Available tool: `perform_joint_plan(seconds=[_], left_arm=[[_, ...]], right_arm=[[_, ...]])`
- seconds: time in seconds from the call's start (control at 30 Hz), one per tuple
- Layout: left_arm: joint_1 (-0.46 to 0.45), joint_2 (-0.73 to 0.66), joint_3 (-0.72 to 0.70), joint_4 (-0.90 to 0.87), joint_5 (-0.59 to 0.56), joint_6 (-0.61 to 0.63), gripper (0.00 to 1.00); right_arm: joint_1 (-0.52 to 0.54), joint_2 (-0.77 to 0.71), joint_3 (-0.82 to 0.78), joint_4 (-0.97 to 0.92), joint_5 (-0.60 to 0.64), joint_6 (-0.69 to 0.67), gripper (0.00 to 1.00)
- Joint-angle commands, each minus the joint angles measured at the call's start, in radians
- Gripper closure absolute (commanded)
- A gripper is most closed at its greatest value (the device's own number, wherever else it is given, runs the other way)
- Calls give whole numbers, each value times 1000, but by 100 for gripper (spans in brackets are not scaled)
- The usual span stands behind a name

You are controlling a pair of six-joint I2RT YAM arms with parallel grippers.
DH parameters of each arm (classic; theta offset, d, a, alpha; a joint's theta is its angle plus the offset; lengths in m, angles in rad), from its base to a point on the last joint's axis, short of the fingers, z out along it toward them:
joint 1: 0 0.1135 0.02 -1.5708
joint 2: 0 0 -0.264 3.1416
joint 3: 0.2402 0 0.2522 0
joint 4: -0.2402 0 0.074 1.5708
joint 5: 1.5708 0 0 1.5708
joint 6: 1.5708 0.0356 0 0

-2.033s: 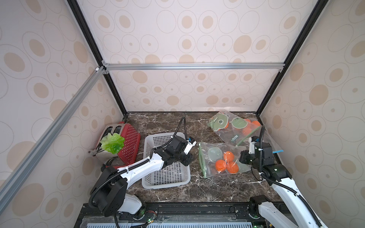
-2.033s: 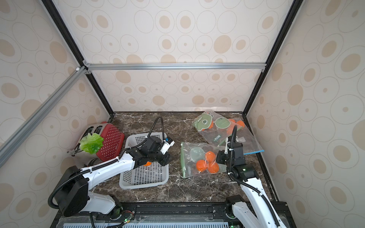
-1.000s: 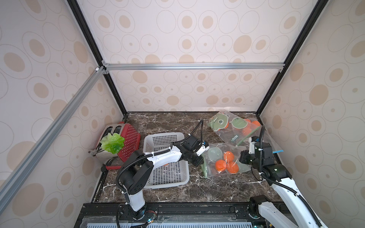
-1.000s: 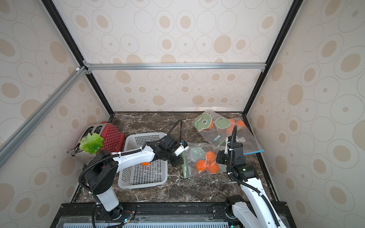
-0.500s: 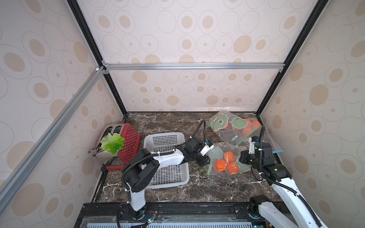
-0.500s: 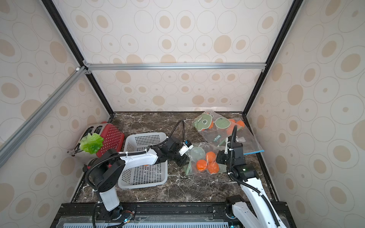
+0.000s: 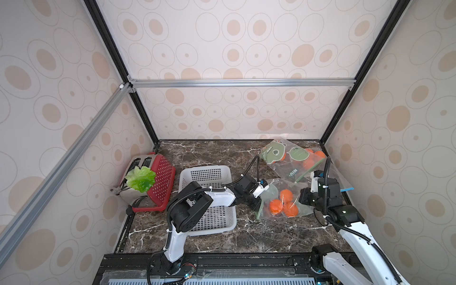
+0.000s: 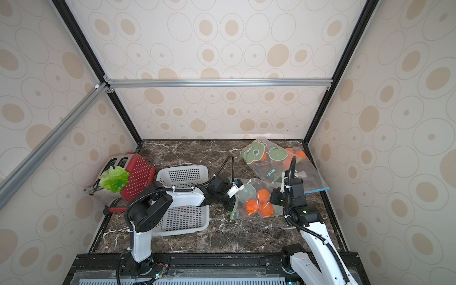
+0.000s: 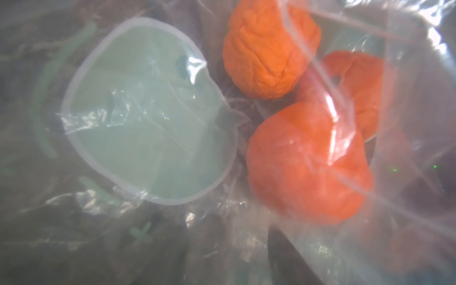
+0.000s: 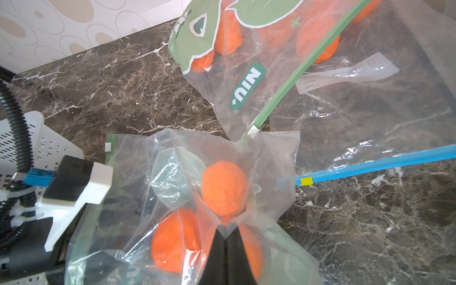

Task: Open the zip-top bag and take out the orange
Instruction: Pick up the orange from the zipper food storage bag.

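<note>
Right jaws are clamping zip-top bag at its right end. Oranges are lying inside, between both jaws; left jaws are half open.

A red toaster stands at the worktop's left edge, a lettuce leaf on it — a white perforated basket just beside. Back right, a green-printed bag overlaps a blue-zipped one.

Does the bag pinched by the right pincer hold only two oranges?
No, the left wrist view shows three oranges lying together under the clear film of the zip-top bag.
</note>
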Motion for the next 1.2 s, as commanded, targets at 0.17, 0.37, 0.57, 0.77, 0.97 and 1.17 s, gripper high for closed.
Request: perform_joint_plan(seconds=[0.17, 0.37, 0.57, 0.77, 0.97, 1.17], left_arm=[[-80, -6, 38, 35, 15, 131, 22], [-105, -18, 22, 54, 1, 167, 13], [-124, 6, 33, 127, -19, 167, 5], [-146, 30, 20, 243, -11, 162, 1], [-164, 82, 68, 266, -23, 152, 1], [-164, 121, 108, 236, -39, 131, 7]], right_arm=[[-7, -2, -18, 3, 0, 7, 100], [-7, 2, -16, 1, -2, 6, 100], [-7, 6, -19, 0, -6, 6, 100], [-7, 13, -18, 2, -15, 8, 100], [-7, 17, -12, -4, -16, 7, 100], [-7, 15, -12, -5, -14, 7, 100]])
